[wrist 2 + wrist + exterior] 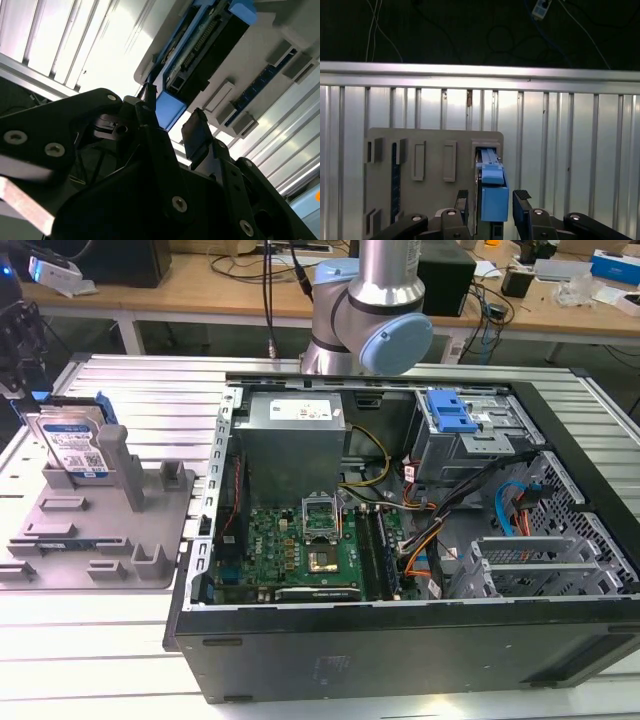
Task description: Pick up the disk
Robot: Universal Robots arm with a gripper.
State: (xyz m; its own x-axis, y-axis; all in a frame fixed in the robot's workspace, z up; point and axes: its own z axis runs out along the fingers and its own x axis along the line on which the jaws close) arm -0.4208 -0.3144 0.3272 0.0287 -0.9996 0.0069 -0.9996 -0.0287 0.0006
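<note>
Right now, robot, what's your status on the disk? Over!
Pincer open, straddling the disk, not gripping. Disk upright in grey fixture. Nothing blocking.

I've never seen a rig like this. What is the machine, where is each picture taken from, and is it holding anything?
It is one robot arm; its grasping part is the end effector. The exterior view, from a camera off the arm, shows a ribbed metal table carrying an open computer case and a grey fixture. The disk stands upright in that fixture. Both wrist views come from cameras riding on the arm, looking past its fingers. Those fingers are open, one on each side of the disk's blue frame. Nothing is held yet.
</note>
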